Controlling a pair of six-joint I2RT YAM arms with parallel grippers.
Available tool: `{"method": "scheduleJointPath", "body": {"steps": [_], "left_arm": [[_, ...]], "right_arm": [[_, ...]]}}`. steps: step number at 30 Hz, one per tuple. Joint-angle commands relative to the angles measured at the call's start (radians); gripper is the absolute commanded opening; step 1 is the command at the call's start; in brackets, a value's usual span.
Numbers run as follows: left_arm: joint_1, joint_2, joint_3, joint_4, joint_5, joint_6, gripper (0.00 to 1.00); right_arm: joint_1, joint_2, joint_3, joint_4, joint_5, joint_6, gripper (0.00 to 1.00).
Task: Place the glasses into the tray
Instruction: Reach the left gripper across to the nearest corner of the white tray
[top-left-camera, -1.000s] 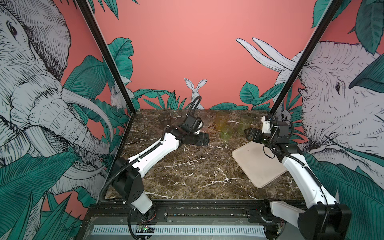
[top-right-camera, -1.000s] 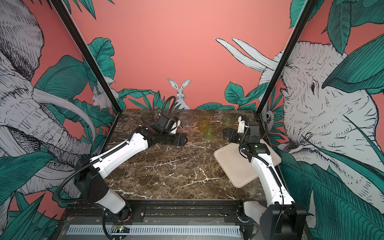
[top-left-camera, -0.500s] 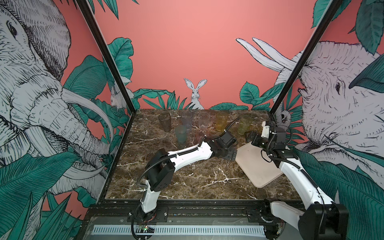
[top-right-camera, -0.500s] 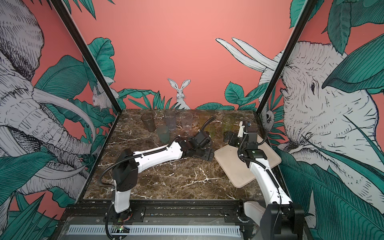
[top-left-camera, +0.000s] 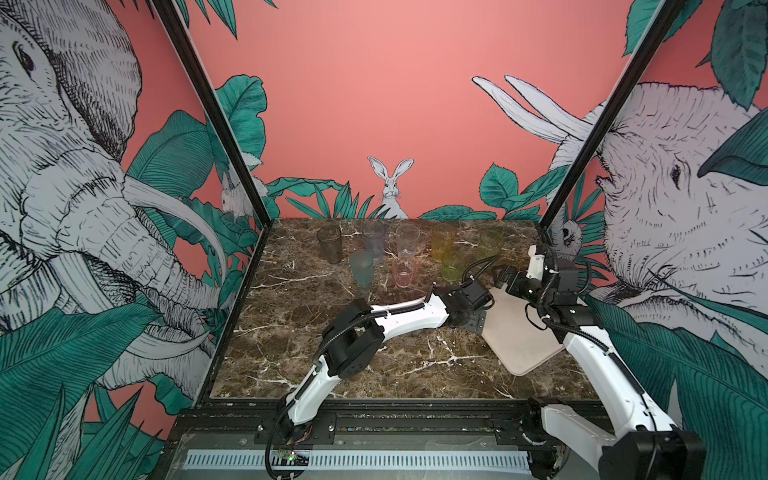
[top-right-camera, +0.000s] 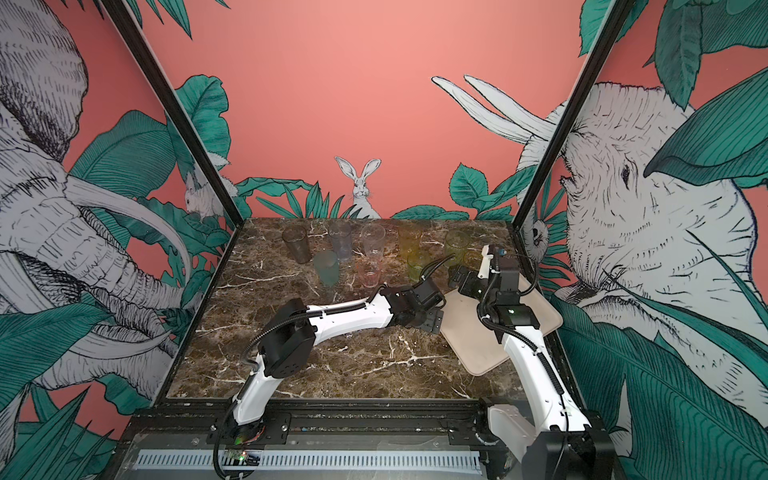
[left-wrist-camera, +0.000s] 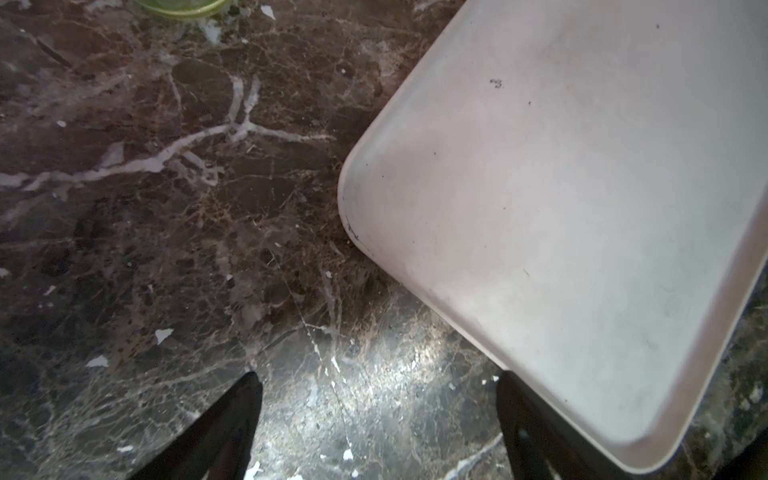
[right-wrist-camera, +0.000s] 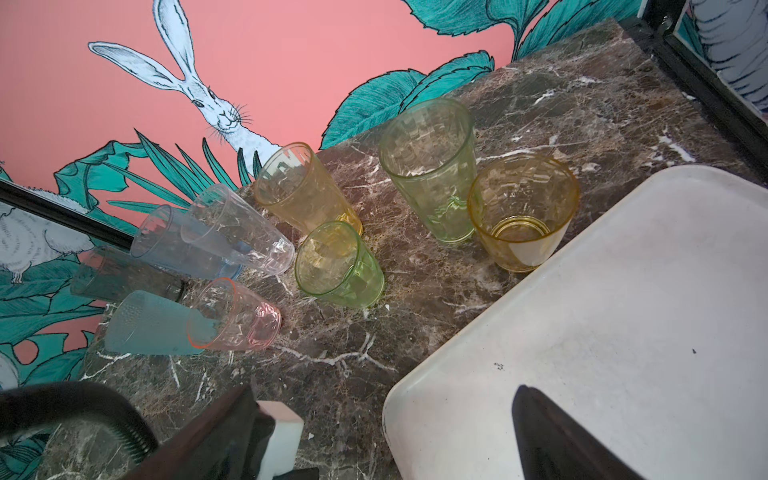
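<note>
Right wrist view: nine glasses (right-wrist-camera: 338, 266) stand on marble (right-wrist-camera: 415, 324) beside the bare tray (right-wrist-camera: 623, 291), none loaded; right gripper (right-wrist-camera: 386, 436) hovers jaws apart at its corner, left gripper (left-wrist-camera: 374, 415), also apart and empty, at its edge, probably to square it.

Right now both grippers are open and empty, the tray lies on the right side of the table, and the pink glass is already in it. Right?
No: the pink glass stands on the marble table among the other glasses, not in the tray, as the right wrist view shows. The left gripper and right gripper are open and empty; the tray lies on the right.
</note>
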Motion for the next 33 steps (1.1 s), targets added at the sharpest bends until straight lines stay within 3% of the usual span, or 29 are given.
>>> {"method": "scheduleJointPath", "body": {"steps": [1, 5, 10, 20, 24, 33], "left_arm": [[-0.022, 0.021, 0.055, -0.017, -0.028, -0.035, 0.90], [-0.030, 0.048, 0.076, -0.012, -0.032, -0.038, 0.89], [-0.030, 0.070, 0.096, -0.017, -0.045, -0.037, 0.88], [-0.040, 0.143, 0.175, -0.053, -0.033, -0.033, 0.81], [-0.040, 0.160, 0.180, -0.042, -0.010, -0.036, 0.70], [-0.039, 0.185, 0.201, -0.070, -0.021, -0.037, 0.66]], "right_arm": [[0.000, 0.003, 0.018, -0.018, 0.024, 0.006, 0.99], [0.000, 0.002, 0.017, -0.038, 0.093, 0.016, 0.99], [0.000, -0.002, 0.034, -0.102, 0.284, 0.067, 0.99], [0.000, -0.005, 0.018, -0.127, 0.481, 0.168, 0.99], [-0.001, -0.005, 0.017, -0.141, 0.532, 0.205, 0.99], [0.000, -0.004, 0.007, -0.120, 0.513, 0.205, 0.99]]}}
